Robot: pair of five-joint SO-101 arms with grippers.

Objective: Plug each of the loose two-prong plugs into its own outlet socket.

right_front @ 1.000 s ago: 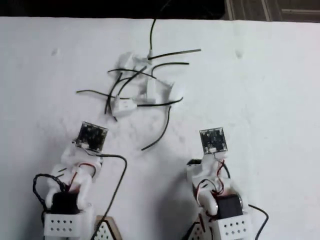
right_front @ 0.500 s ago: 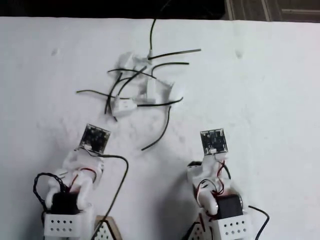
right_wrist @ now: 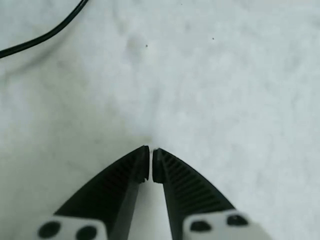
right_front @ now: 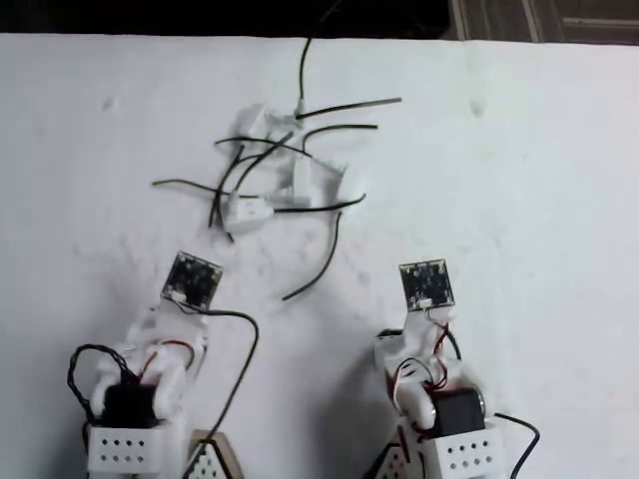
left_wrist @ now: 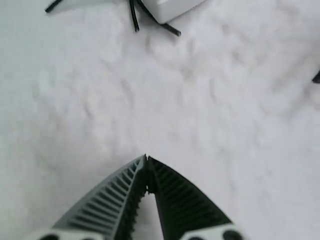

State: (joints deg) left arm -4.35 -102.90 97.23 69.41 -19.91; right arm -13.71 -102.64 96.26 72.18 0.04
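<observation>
A tangle of white plugs and outlet blocks with short black cords lies at the middle back of the white table. The nearest white block sits at the tangle's front left. A loose black cord trails toward the front. My left gripper is shut and holds nothing, over bare cloth short of that block. My right gripper is shut with nothing in it, over bare cloth near the trailing cord. In the high view both arms stand at the front, the left arm and the right arm.
The table is covered by a white cloth, with open room to the left and right of the tangle. A black cable runs off the table's back edge. Each arm's own cable hangs near its base.
The left arm has drawn back toward its base and slightly right. The right arm has pulled back a little. The plugs and cords have not moved.
</observation>
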